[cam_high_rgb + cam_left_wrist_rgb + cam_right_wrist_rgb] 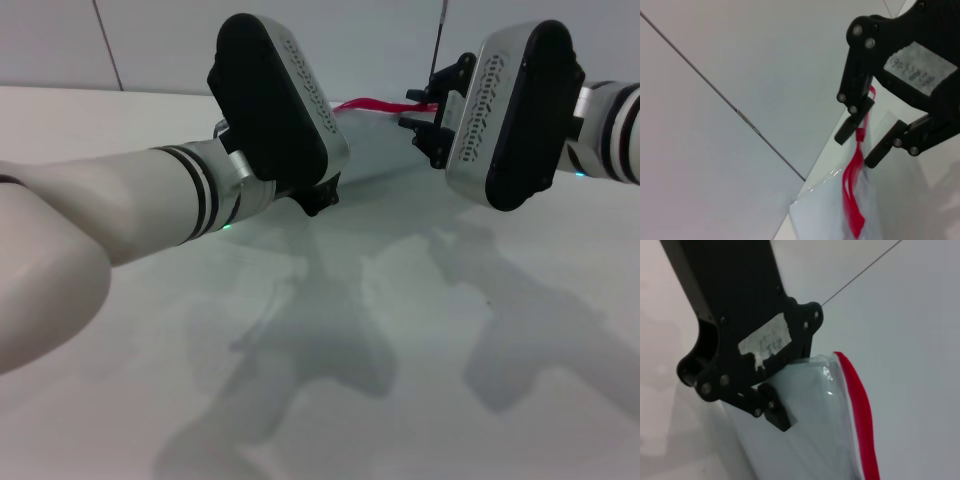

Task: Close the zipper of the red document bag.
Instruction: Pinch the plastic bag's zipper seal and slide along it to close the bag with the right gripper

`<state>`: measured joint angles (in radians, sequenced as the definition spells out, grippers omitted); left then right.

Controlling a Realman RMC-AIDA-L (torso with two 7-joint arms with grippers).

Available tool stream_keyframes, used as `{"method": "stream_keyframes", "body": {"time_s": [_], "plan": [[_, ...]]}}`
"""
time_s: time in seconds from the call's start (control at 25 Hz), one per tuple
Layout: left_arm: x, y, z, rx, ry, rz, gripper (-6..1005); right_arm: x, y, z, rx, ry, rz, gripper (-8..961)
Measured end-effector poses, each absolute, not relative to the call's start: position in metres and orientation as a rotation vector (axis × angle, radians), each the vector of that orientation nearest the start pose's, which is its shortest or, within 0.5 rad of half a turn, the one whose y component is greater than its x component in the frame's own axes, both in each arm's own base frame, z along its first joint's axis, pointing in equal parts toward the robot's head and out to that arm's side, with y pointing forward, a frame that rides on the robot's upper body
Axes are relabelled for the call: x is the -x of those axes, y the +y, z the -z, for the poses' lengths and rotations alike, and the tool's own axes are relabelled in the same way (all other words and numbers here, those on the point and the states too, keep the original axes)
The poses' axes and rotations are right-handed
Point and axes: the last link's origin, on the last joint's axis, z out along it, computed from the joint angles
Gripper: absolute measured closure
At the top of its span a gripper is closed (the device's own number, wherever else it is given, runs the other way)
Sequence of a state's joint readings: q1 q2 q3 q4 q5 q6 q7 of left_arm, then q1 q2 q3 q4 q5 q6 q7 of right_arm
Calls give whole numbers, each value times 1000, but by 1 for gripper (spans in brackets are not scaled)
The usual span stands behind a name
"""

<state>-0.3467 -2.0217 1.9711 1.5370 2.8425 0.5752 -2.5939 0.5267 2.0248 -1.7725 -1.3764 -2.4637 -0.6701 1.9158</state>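
Red document bag (385,150) is held up above the white surface (400,380) at the far side, mostly hidden behind both arms in head view; zipper (368,104) runs along its far edge.

Right pincer (866,140) sits at the zipper's right end, fingers spread either side of the red strip, w/ one fingertip (852,125) touching it, not clenched. Left pincer (785,390) is at the bag's left part, gripping the plastic.

Risks: bag may slide or buckle if the left hold is weak; right fingers may close on tape beside the slider & slip.

Left wrist view shows the strip gaping in a loop, so unzipped there. Head view hides that; right wrist view shows the left pincer's contact w/ the bag.
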Motion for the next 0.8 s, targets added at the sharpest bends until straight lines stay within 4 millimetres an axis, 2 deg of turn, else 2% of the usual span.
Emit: {"method": "stream_keyframes", "body": {"time_s": [0.16, 0.36, 0.8], "plan": [[129, 359, 42, 2289, 23, -60, 943, -113, 396, 34, 2371, -438, 165, 699], [129, 359, 41, 2286, 19, -60, 944, -111, 396, 34, 2372, -437, 156, 843], [131, 360, 38, 2276, 9, -57, 944, -115, 397, 32, 2364, -419, 157, 881]]}}
